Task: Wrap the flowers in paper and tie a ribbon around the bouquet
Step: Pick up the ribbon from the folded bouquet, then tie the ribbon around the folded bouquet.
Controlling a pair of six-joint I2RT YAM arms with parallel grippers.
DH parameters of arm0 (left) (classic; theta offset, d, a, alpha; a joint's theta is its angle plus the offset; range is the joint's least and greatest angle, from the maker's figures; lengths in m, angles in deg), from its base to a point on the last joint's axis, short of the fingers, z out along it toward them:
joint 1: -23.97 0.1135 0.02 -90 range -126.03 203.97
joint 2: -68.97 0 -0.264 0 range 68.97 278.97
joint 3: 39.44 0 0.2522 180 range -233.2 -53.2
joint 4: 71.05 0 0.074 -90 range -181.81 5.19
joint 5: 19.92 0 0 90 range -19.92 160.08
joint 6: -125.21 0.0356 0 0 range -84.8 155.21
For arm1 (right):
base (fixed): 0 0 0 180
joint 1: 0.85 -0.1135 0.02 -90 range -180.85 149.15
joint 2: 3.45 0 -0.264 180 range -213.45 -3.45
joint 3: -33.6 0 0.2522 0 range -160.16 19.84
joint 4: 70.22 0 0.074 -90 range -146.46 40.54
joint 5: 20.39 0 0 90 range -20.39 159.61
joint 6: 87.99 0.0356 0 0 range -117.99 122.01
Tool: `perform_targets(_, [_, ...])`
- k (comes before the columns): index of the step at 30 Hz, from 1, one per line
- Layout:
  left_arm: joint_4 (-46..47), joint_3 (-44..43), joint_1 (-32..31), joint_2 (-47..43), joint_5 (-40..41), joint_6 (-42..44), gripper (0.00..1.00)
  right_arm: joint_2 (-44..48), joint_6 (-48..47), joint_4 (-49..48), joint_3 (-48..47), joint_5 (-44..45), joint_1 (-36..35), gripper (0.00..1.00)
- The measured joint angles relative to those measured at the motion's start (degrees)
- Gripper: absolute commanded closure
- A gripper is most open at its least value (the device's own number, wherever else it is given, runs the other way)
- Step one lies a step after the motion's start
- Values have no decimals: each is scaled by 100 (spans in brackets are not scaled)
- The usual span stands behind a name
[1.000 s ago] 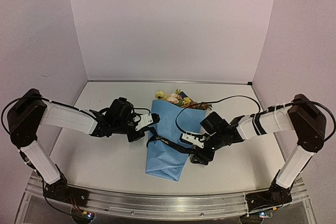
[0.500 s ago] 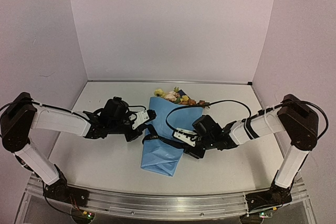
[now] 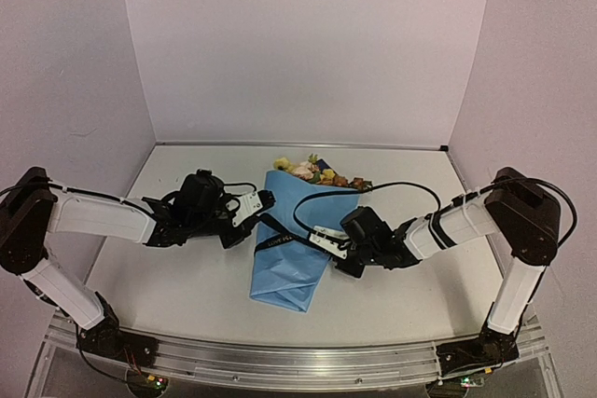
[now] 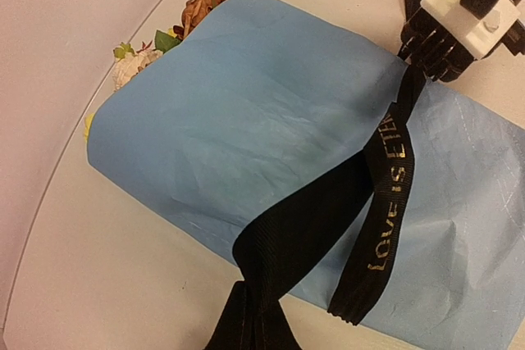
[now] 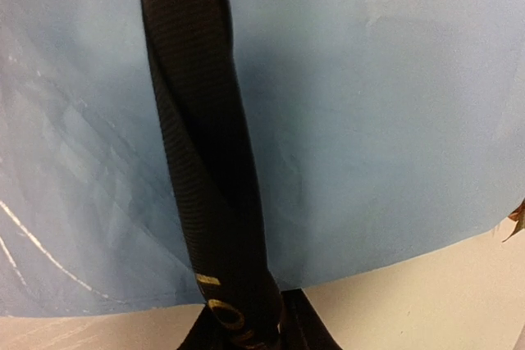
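The bouquet point(image 3: 292, 253) lies flat in the middle of the bench point(image 3: 177, 277). Its wide end points to 12 o'clock and its narrow, folded end to 6 o'clock. The flowers point(image 3: 313, 172), yellow, cream-pink and brown, peek out past the top edge of the light-blue paper point(image 3: 303, 207). The black ribbon point(image 3: 280, 241) with gold lettering crosses the cone about halfway down.

The left fingers point(image 3: 254, 219) sit at the bouquet's 10 o'clock, just off the paper's edge. They are closed on one end of the ribbon, which bunches up right at their tips. The right fingers point(image 3: 325, 238) rest over the paper's 3 o'clock side. In the left wrist view they look still slightly apart, closing on the ribbon, with the band running out from them across the paper.
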Motion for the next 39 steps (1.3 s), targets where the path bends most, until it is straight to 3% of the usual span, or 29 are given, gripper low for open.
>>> perform_targets(8, [124,193,122,4,120,21,100,-66,32,-38,5,388,21,100])
perform_targets(15, [207,319,328,47,194,-37,100,-52,368,-30,92,698,266,100])
perform_targets(19, [195,323,504,214,208,-215,100,86,769,490,66,962,426,100])
perform_targets(32, [-1256,-318,1090,563,763,-2340,100,1949,3863,2082,1157,926,1858,100])
perform_targets(39, [-1763,-128,1493,-166,738,-3329,100,2990,4817,2173,1732,423,2222,100])
